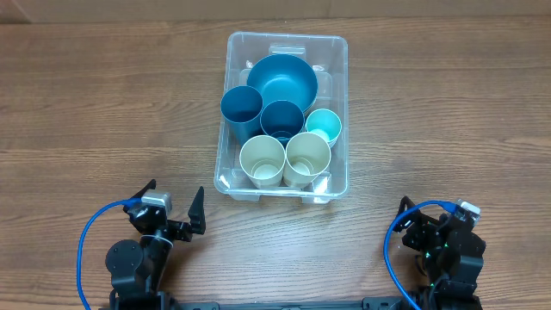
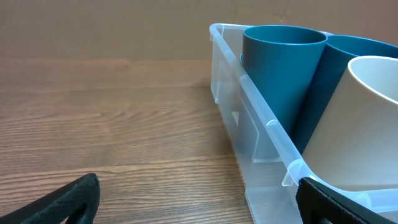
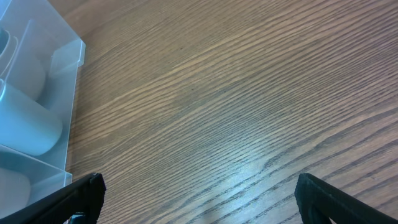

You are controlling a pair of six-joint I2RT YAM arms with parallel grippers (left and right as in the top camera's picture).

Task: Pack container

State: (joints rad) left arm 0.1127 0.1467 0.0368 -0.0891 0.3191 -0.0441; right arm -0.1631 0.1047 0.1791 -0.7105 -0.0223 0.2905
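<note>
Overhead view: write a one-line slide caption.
Clear container on wooden table holds blue bowl, two dark blue cups, teal cup, two cream cups; left tool and right tool open.

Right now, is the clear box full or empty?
Nearly full. The box holds a blue bowl and five upright cups, covering most of its floor.

We log: wooden table (image 1: pixel 86 103); blue bowl (image 1: pixel 282 79); blue cup (image 1: pixel 241 105); navy cup (image 1: pixel 281 119); teal cup (image 1: pixel 324 127); left cream cup (image 1: pixel 262 160); right cream cup (image 1: pixel 307 158).
</note>
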